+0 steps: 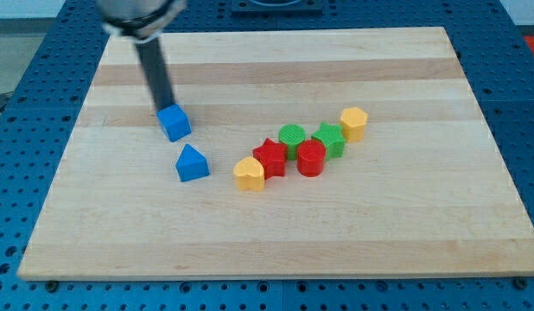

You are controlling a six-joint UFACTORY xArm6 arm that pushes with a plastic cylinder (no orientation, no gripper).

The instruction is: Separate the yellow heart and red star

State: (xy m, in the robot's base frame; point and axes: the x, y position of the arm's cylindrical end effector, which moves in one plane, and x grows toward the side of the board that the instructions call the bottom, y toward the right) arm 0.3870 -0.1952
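The yellow heart (249, 174) sits near the middle of the board (405, 225), a little toward the near edge, and the red star (270, 157) is pressed against its far-right side, the two touching. They form the near-left end of a diagonal chain of blocks running to the far right. Right of the star is a red cylinder (311, 158), touching or just beside it. Behind the star and cylinder stands a green cylinder (292, 137), and to its right a green star (329, 139), both crowded against the reds. At the far-right end of the chain is a yellow hexagon (354, 123), just beside the green star.

Left of the heart, apart from it, lies a blue triangle (192, 163). Farther back and a little left of that is a blue cube (174, 123). My tip (164, 109) is at the cube's far-left edge, touching it or just beside it; I cannot tell which. It is well apart from the heart and red star. I have a bare rod and no fingers, so there is nothing to open or clamp. The rod points straight down.
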